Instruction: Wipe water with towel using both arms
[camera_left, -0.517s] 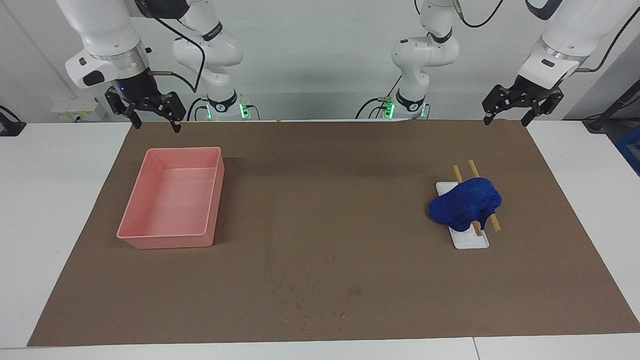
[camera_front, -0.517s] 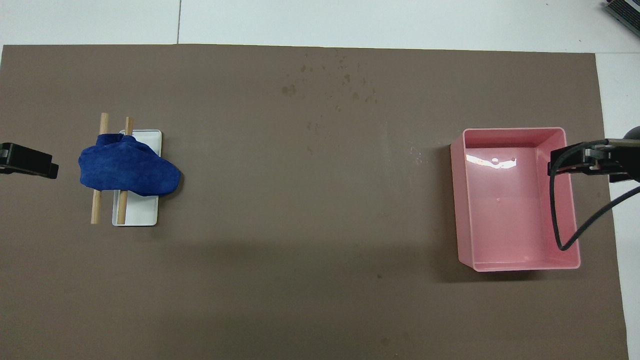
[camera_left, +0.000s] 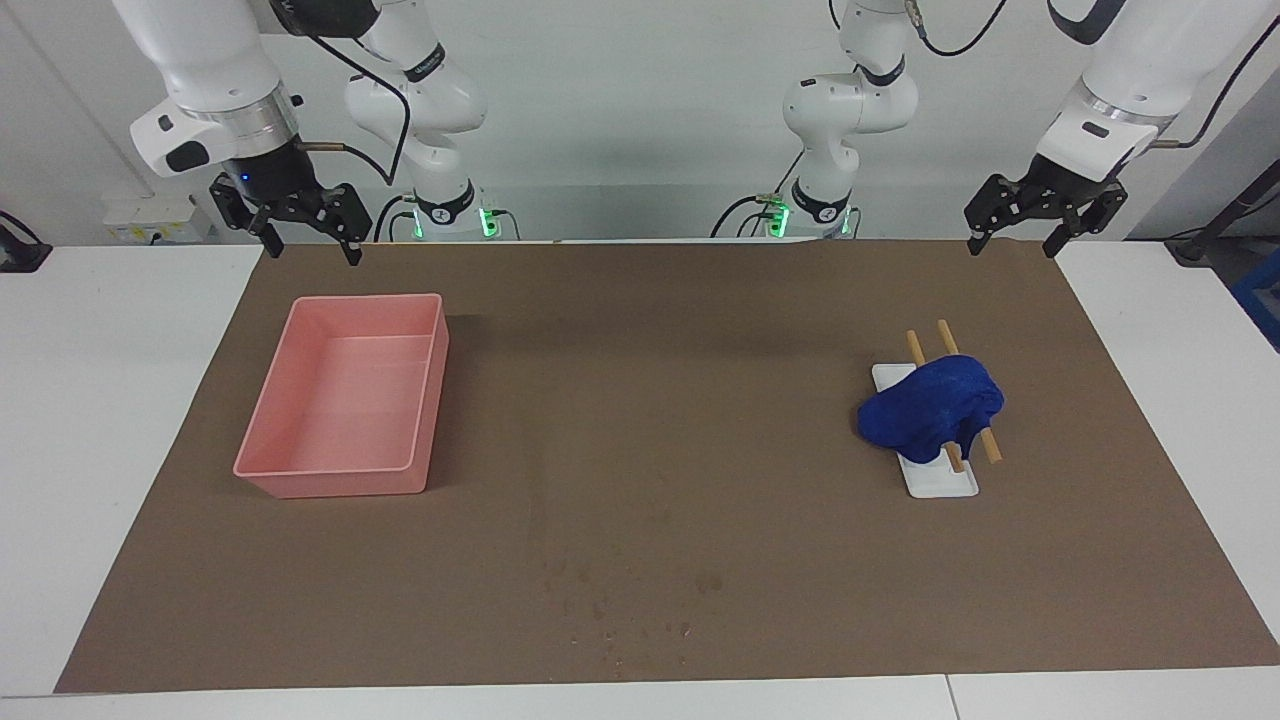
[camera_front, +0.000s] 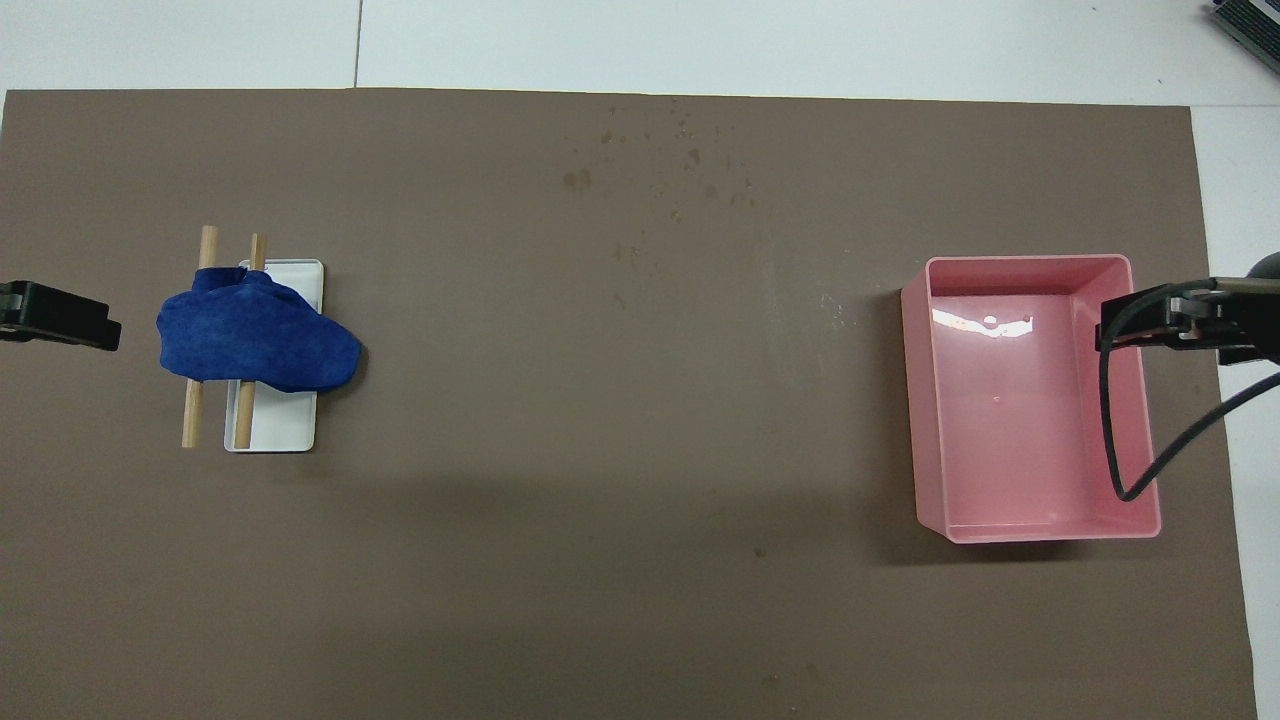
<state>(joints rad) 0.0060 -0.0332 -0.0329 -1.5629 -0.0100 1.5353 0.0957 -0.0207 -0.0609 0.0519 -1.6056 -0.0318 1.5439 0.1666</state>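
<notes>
Facing view, read from its left edge to its right.

Right gripper (camera_left: 306, 243): raised over the mat's edge nearest the robots, at the right arm's end of the table, high above the pink tray (camera_left: 262, 452); fingers spread apart, nothing held. Probably parked there, waiting clear of the work area.

Pink tray: on the brown mat (camera_left: 640, 400), nothing visible in it apart from a glossy sheen on the floor in the overhead view; whether that sheen is water cannot be told. Likely set out as the place for the used cloth.

Water droplets (camera_left: 620, 600): dark scattered spots on the mat midway between the arms, farther from the robots than the tray; not yet wiped.

White dish (camera_left: 940, 482): toward the left arm's end of the table, with one wooden rod (camera_left: 985, 445) laid along its edge and another beside it. Towel (camera_left: 930, 410) draped in a heap over the rods, so lifted off the mat, presumably to leave room for fingers to close on the cloth.

Left gripper (camera_left: 1012, 239): raised over the mat's edge nearest the robots, above the towel's end of the table, well apart from the towel; fingers spread, empty. Best placed, by judgement, for the first grasp.
</notes>
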